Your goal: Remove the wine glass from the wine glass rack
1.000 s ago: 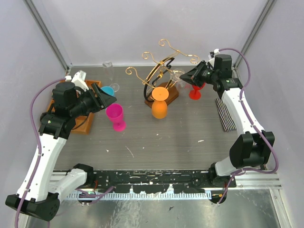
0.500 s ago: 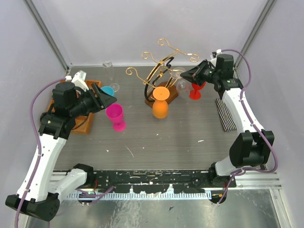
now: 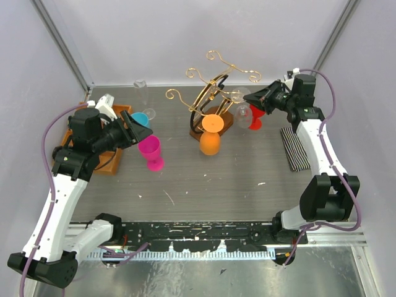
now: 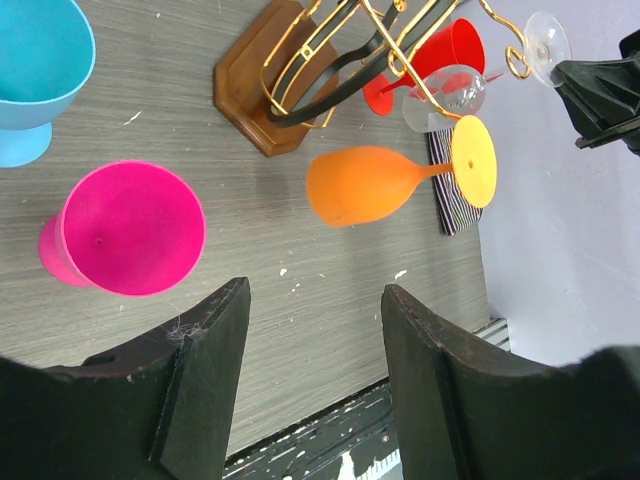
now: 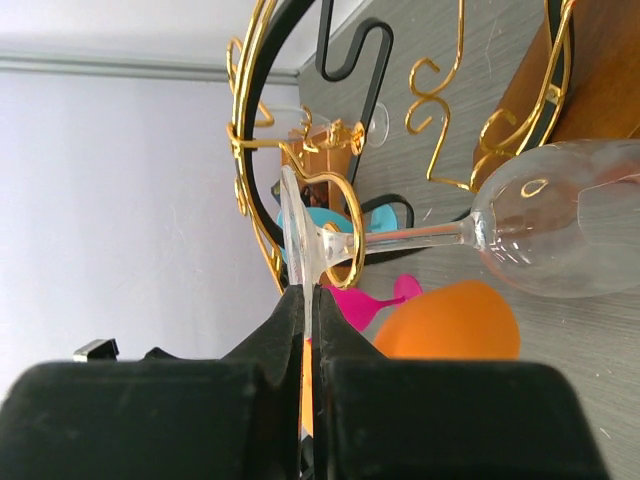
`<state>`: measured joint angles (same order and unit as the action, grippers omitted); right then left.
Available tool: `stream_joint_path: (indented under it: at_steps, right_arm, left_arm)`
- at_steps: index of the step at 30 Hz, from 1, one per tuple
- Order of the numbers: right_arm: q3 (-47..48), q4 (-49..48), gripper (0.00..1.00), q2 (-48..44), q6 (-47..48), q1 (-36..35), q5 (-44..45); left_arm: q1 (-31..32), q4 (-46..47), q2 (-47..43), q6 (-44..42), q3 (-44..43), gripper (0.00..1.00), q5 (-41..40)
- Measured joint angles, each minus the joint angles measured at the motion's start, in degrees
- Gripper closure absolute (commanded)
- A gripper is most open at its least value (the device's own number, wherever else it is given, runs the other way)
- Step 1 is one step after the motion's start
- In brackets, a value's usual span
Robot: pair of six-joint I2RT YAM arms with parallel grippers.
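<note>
My right gripper (image 5: 308,295) is pressed together on the thin disc foot of the clear stemmed wine glass (image 5: 560,230), which hangs in the upper right of the top view with its stem threaded through a curled hook of the gold wire rack on its eight-sided brown wooden base (image 4: 255,95). In the right wrist view the stem runs from the pinched foot through the gold curl to the bowl at the right of the frame, so I judge the glass is not yet free. To do this well, I would draw the foot along the line of the hook's opening, keep the pinch firm on that slippery rim, and watch that the bowl does not knock the red plastic cup (image 3: 255,117) just beside it or the orange plastic wine glass (image 3: 209,143) hanging from a neighbouring hook. A hard sideways tug could tip the whole rack. My left gripper (image 4: 315,300) is spread wide, hovering above the pink plastic goblet (image 3: 150,148) at centre left, with a blue cup (image 3: 140,117) just beyond it. The surface is a grey wood-grain tabletop (image 3: 216,179), scuffed with white flecks. Pale plain walls close in 3 sides.
</note>
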<state>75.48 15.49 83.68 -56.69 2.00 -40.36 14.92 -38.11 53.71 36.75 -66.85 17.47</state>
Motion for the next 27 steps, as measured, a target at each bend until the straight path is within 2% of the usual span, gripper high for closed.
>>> stream_joint_path:
  at_steps: [7,15,27]
  right_arm:
    - [0.0,-3.3,0.99,0.6,-1.2,1.3,-0.2]
    - [2.4,-8.2,0.99,6.9,-3.5,1.0,-3.3]
    - [5.4,-10.7,0.99,8.2,-3.4,-3.2,-6.8]
  left_arm:
    - [0.0,-0.2,0.0,0.0,0.0,0.38,0.0]
    - [0.0,-0.4,0.0,0.0,0.2,0.39,0.0]
    - [0.0,-0.7,0.5,0.6,0.2,0.39,0.7]
